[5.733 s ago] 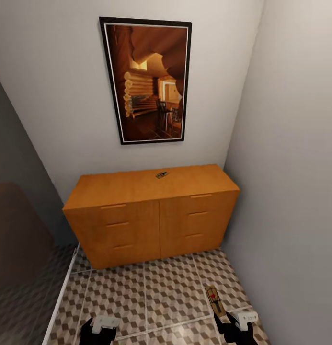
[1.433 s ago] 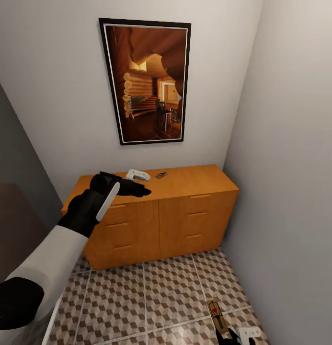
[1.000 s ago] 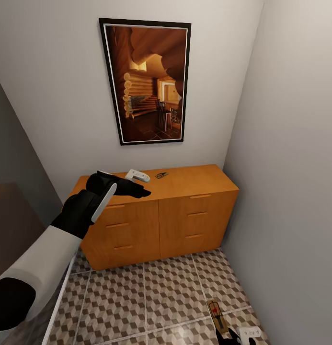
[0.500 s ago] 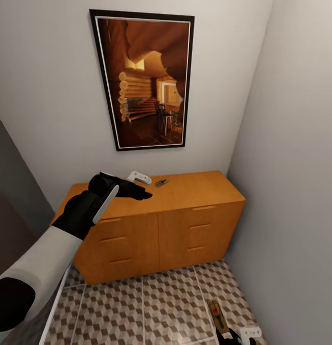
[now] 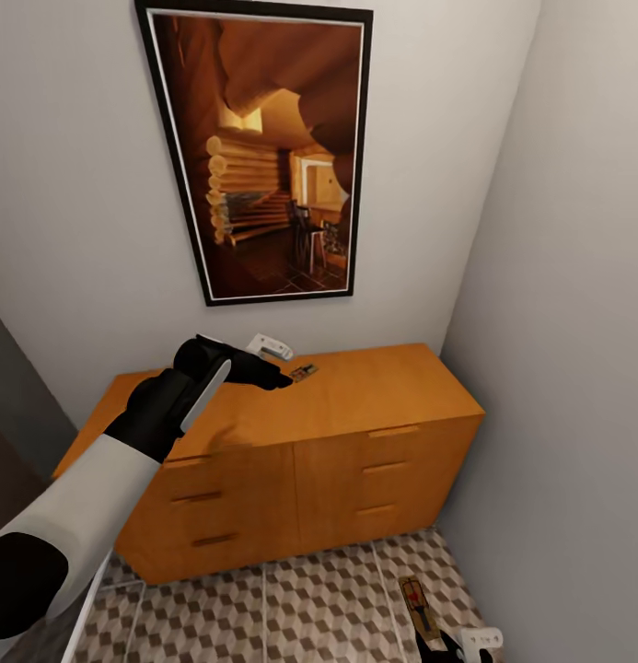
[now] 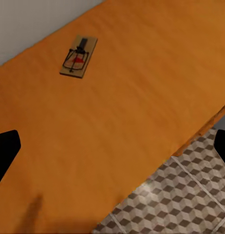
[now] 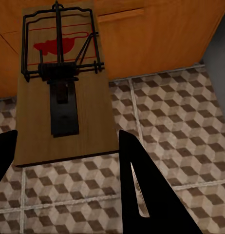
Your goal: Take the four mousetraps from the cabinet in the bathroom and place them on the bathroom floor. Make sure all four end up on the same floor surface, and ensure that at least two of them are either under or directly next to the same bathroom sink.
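Observation:
The orange-brown cabinet (image 5: 383, 387) stands against the far wall. One mousetrap (image 5: 303, 373) lies flat on its top near the back; the left wrist view has the same mousetrap (image 6: 79, 57) on the cabinet top (image 6: 132, 122). My left gripper (image 5: 280, 363) hovers open just left of it, not touching, with the open left gripper (image 6: 112, 148) above bare wood. Low at the right, my right gripper (image 5: 457, 645) is shut on a second mousetrap (image 5: 417, 603) above the cube-patterned bathroom floor (image 5: 309, 599). That mousetrap (image 7: 64, 87) sits between the right gripper (image 7: 68, 151) fingers. The sink is out of view.
A large framed picture (image 5: 263, 157) hangs above the cabinet. A plain grey wall (image 5: 576, 368) runs close along the right side, meeting the cabinet's end. A dark grey panel (image 5: 15, 396) stands at the left. Tiled floor (image 7: 180, 122) lies in front of the drawers.
My left arm rose from low down to over the cabinet top and edged closer to the mousetrap there. The head view has lifted and closed in. The right gripper still holds its mousetrap.

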You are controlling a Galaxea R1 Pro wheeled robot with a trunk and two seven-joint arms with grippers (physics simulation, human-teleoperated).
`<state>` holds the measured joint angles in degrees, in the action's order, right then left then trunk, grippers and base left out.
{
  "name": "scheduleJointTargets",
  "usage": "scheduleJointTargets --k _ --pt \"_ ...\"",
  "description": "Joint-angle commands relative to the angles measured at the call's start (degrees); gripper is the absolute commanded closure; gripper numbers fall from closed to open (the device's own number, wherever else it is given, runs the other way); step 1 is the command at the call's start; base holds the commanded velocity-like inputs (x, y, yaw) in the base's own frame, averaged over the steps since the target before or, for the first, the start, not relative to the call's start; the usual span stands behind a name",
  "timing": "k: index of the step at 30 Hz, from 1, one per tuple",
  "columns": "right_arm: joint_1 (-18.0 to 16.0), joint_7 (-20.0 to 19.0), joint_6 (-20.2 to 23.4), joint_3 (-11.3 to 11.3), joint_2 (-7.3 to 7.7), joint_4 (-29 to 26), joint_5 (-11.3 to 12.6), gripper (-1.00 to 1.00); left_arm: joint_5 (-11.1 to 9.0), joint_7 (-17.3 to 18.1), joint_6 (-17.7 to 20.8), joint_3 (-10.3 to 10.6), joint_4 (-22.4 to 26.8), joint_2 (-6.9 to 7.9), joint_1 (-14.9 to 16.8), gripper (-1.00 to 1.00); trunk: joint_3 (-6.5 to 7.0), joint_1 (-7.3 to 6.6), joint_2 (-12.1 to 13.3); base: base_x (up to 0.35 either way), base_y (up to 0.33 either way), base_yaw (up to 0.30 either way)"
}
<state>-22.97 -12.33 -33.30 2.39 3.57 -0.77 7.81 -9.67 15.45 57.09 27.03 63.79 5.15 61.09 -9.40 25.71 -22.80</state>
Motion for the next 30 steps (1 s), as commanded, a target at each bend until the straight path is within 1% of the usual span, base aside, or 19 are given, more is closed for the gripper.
scheduleJointTargets --k 1,7,11,14,20,23,25,26,27,28,30 --pt "-0.05 -0.51 -0.10 0.24 0.02 0.06 0.81 1.00 -0.35 -0.16 0.23 0.12 0.00 0.04 0.08 -1.00 -0.12 0.07 -0.11 0.341 -0.076 0.000" --pt "-0.05 -0.51 -0.09 0.24 0.01 0.07 0.80 1.00 -0.35 -0.11 0.14 0.14 -0.14 0.08 0.08 -1.00 -0.12 0.07 -0.11 0.336 -0.075 0.000" --pt "-0.05 -0.53 -0.08 0.24 0.03 0.06 0.81 1.00 -0.35 -0.08 0.13 0.19 -0.15 0.11 0.05 -1.00 -0.12 0.07 -0.11 0.236 -0.034 0.000" --pt "-0.05 -0.55 -0.04 0.24 -0.02 0.06 0.81 1.00 -0.35 -0.07 0.10 0.21 -0.20 0.15 0.01 -1.00 -0.12 0.07 -0.11 0.079 -0.009 0.000" --pt "0.04 -0.59 -0.01 0.24 -0.05 0.11 0.80 1.00 -0.35 0.10 -1.19 0.23 -2.21 0.21 -0.06 -1.00 -0.12 0.07 -0.11 0.011 -0.001 0.000" --pt "0.10 -0.59 -0.01 0.24 -0.05 0.14 0.80 1.00 -0.35 2.01 -1.51 0.26 -2.54 0.21 -0.06 -1.00 -0.12 0.07 -0.11 0.002 0.000 0.000" --pt "0.11 -0.59 -0.01 0.24 -0.05 0.14 0.80 1.00 -0.33 5.25 -1.73 0.26 -2.67 0.28 -0.07 -1.00 -0.12 0.07 -0.11 0.000 0.000 0.000" --pt "0.11 -0.59 -0.01 0.24 -0.05 0.13 0.80 1.00 -0.32 6.05 -1.76 0.25 -2.71 0.34 -0.08 -1.00 -0.12 0.07 -0.11 0.000 0.000 0.000" --pt "0.12 -0.59 -0.01 0.24 -0.04 0.14 0.80 1.00 -0.30 7.33 -1.83 0.24 -2.77 0.52 -0.09 -1.00 -0.12 0.07 -0.11 0.000 0.000 0.000" --pt "0.12 -0.59 -0.01 0.24 -0.05 0.15 0.80 1.00 -0.27 8.92 -1.92 0.22 -2.72 1.24 -0.09 -1.00 -0.12 0.07 -0.11 0.000 0.000 0.000" --pt "0.12 -0.59 -0.01 0.24 -0.05 0.13 0.80 1.00 -0.27 9.42 -2.26 0.22 -2.68 1.64 -0.10 -1.00 -0.12 0.07 -0.11 0.000 0.000 0.000"
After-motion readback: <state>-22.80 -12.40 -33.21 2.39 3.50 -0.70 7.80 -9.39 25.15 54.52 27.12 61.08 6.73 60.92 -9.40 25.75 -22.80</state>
